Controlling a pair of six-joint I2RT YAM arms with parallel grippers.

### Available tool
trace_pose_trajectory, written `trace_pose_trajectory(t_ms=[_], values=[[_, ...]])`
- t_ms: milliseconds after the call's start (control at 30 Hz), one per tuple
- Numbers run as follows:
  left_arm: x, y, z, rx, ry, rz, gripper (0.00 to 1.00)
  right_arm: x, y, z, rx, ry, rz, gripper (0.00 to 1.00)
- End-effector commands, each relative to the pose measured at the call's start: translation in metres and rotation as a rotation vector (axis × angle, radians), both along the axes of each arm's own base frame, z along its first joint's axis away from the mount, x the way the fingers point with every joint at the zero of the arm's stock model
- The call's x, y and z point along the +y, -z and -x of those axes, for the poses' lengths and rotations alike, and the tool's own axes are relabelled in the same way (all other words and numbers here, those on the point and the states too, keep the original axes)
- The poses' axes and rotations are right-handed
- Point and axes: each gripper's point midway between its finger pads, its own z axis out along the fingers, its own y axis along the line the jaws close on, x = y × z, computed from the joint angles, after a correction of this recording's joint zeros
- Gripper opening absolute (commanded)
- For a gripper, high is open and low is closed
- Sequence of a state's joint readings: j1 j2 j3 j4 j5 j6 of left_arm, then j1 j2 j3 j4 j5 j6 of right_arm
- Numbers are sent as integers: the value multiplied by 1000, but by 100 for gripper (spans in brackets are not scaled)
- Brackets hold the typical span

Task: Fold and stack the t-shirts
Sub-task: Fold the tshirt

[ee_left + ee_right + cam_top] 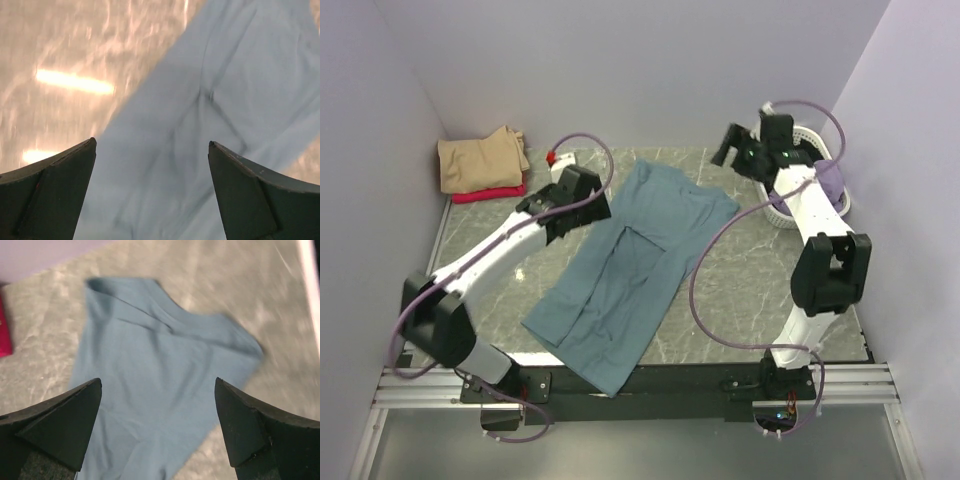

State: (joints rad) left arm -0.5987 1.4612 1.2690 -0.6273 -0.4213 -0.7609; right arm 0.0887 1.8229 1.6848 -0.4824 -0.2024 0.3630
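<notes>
The teal shirt (630, 260) lay flat across the middle of the tabletop (750, 290), a low obstacle only; bare stone lay open to its right, crossed by a looping cable (703, 262); a folded tan shirt (480, 160) on a red shirt (485, 194) filled the far-left corner against the left wall (370, 150); a white basket (778, 213) blocked the far-right corner; the left end effector (152, 145) and right end effector (157, 382) hung above the cloth, jaws spread wide, nothing between them.

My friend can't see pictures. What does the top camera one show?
A big teal-blue t-shirt lies partly folded on a marble table, between the left arm and right arm. A tan shirt sits on a red shirt far left; a white basket stands far right.
</notes>
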Motion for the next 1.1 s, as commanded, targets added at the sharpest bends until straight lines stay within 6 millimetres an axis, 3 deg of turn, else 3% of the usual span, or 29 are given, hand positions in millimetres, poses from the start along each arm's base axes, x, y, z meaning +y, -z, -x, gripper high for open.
trace_pose_trajectory(t_ms=[0,33,67,100,133,167,200,233,300,333,400,433,500,533,567,600,633,667,733,1067], values=[[-23,-23,-86,-162,184,30,99,-19,51,26,110,120,-89,100],[-27,3,-103,-119,206,9,99,-20,68,37,145,123,-96,100],[-25,10,-116,-103,231,-8,100,-24,69,37,128,138,-115,100],[-30,-4,-134,-144,242,0,100,-24,66,41,112,140,-124,100],[-36,17,-147,-123,267,-11,100,-25,78,50,130,147,-124,100],[-34,20,-159,-135,298,-17,99,-29,79,48,113,164,-128,100],[-40,11,-174,-170,316,9,100,-31,80,50,113,174,-127,100],[-45,31,-182,-136,336,31,99,-32,87,53,127,180,-128,100],[-41,26,-204,-188,352,89,100,-37,96,52,143,197,-128,100],[-44,37,-208,-171,373,126,100,-36,98,51,148,195,-128,100],[-36,34,-221,-200,389,178,99,-36,109,50,172,193,-124,100],[-36,43,-228,-197,395,195,99,-35,111,48,175,192,-127,100],[-37,38,-237,-213,443,246,100,-34,123,46,207,194,-132,100],[-38,54,-241,-187,463,268,99,-46,126,43,211,221,-139,100],[-42,56,-241,-178,507,306,100,-45,129,43,226,223,-143,100],[-48,45,-248,-200,541,324,100,-45,136,41,238,225,-146,100],[-51,64,-250,-169,556,335,99,-45,137,40,236,227,-147,100],[-55,57,-254,-179,588,345,99,-45,138,38,236,232,-153,100],[-60,75,-256,-150,617,358,100,-44,143,34,248,233,-162,100],[-83,116,-252,-95,725,467,100,-38,165,14,294,229,-205,100]])
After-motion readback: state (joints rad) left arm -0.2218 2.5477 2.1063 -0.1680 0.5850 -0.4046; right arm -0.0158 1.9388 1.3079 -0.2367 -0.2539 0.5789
